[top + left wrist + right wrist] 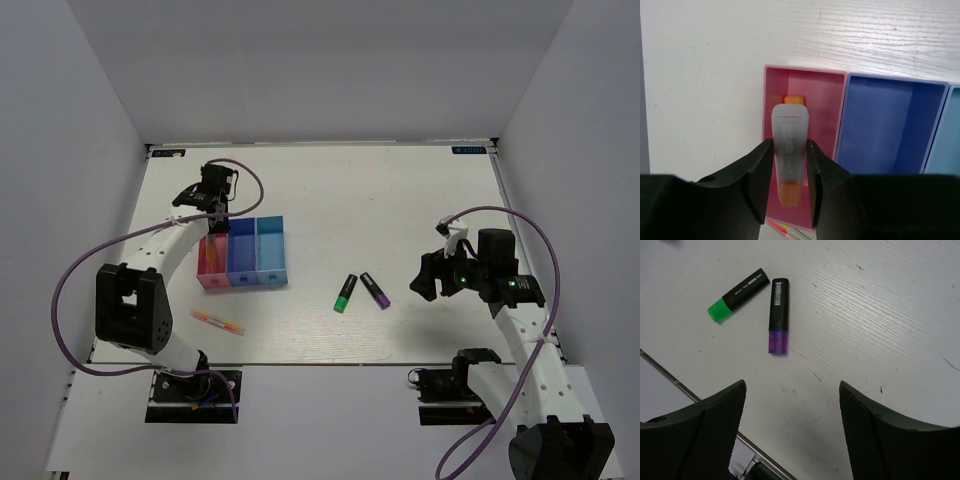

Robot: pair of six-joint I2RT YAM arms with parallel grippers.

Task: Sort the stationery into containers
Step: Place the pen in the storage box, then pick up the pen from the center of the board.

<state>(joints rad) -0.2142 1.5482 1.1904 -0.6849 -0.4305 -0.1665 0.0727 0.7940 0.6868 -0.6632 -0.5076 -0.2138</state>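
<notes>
Orange marker (789,130): pinched between the left fingers (762,170) over the pink-red bin (771,100); its long axis runs along that bin's long sides, frosted clear body with orange showing at one end; whether it touches the bin floor cannot be told
Left fingers: closed on the orange marker from both flat sides
Dark blue bin (890,125): joined to the pink-red bin's right side
Light blue bin (950,135): one place further right of the pink-red bin
Green marker (737,295): flat on the white counter (400,200), well right of the pink-red bin; black cap points to the far side, green end to the near edge
Purple marker (778,315): just beside the green one, further from the pink-red bin; cap ends close together, coloured ends splayed apart
Thin pen (218,321): on the counter just nearer than the pink-red bin, lying slantwise, mostly left to right
Right fingers (720,420): spread wide, gripping nothing, above the counter far right of the pink-red bin
</notes>
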